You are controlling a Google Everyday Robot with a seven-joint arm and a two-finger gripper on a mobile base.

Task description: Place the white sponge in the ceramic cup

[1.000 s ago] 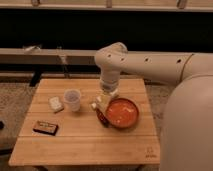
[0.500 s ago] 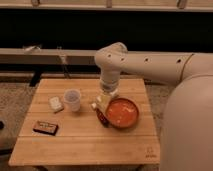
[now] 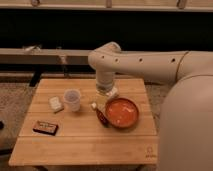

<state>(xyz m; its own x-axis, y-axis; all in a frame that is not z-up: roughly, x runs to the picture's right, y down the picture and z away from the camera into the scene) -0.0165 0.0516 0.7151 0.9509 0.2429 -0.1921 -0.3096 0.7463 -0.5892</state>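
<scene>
**A:** Anything moved since half a second ago?

**B:** Only the arm, a little to the left. The gripper [image 3: 106, 95] hangs over the far middle of the table [image 3: 85, 142], beside the bowl [image 3: 121, 112]. I cannot tell how open it is.

**A:** And the sponge?

**B:** The sponge [image 3: 55, 104], a soft rounded block, lies flat just left of the cup [image 3: 72, 100]. The cup is smooth and upright, with its mouth ready to take it.

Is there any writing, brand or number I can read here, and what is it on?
Nothing can be read.
On the black block: a pale label, lettering too blurred to read.
On the wooden table, near its front right corner: a small dark mark, too small to read.
On the robot arm and its end effector, over the table between the ceramic cup and the orange-red bowl: no text shows.
</scene>
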